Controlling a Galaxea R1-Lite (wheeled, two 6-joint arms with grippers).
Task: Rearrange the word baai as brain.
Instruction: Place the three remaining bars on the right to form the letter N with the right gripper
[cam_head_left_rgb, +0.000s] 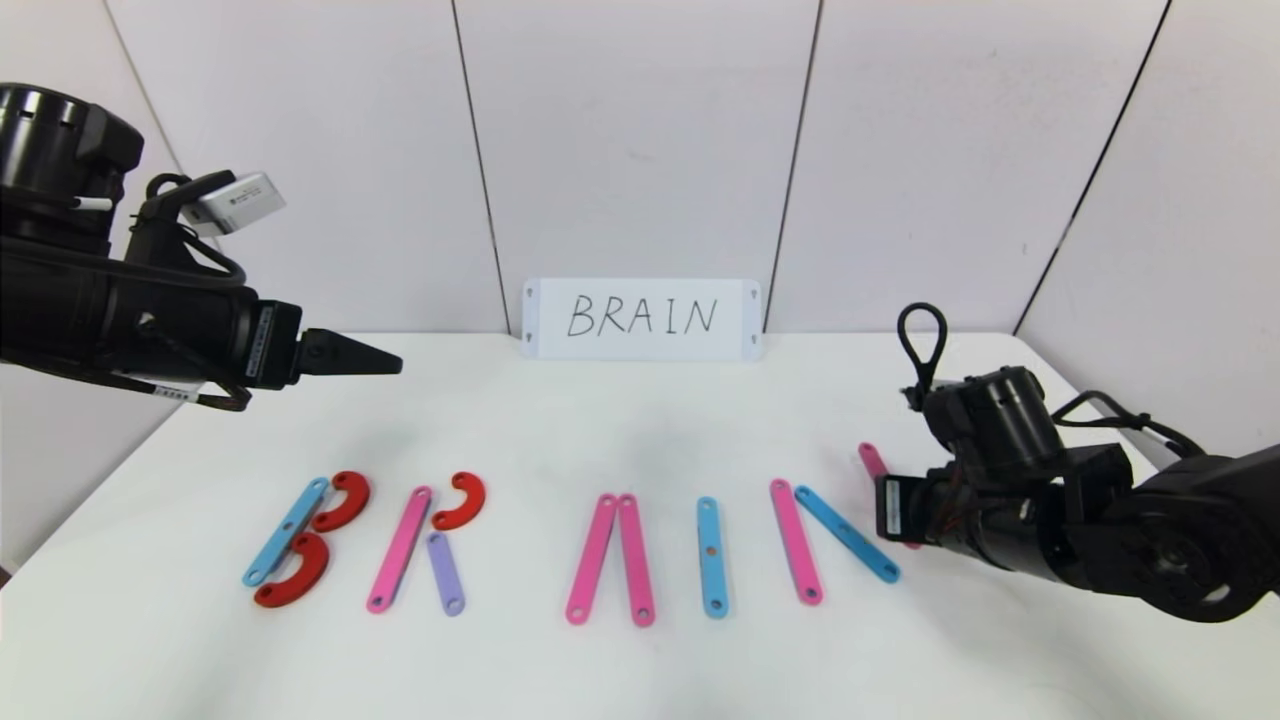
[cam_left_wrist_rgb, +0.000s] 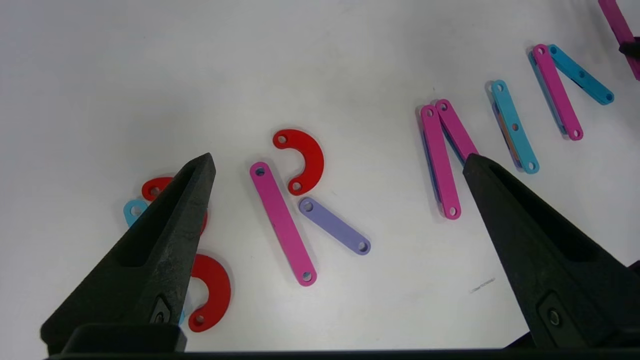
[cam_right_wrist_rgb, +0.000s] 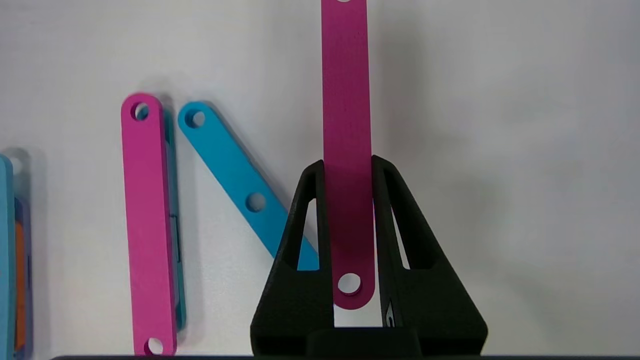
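Right wrist view shows the right gripper (cam_right_wrist_rgb: 348, 220) with fingers clamped on a pink strip (cam_right_wrist_rgb: 346, 100), which may nudge the blue diagonal (cam_right_wrist_rgb: 240, 185) if lowered crooked, while the left gripper (cam_left_wrist_rgb: 340, 165) hangs wide open.

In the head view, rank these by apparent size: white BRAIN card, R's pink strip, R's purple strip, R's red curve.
1. white BRAIN card
2. R's pink strip
3. R's purple strip
4. R's red curve, though it looks close to the purple strip, so that order is unsure.

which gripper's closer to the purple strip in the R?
Left. The open left gripper hovers above the table near the purple strip; the right gripper is far off at the N, shut on a pink strip.
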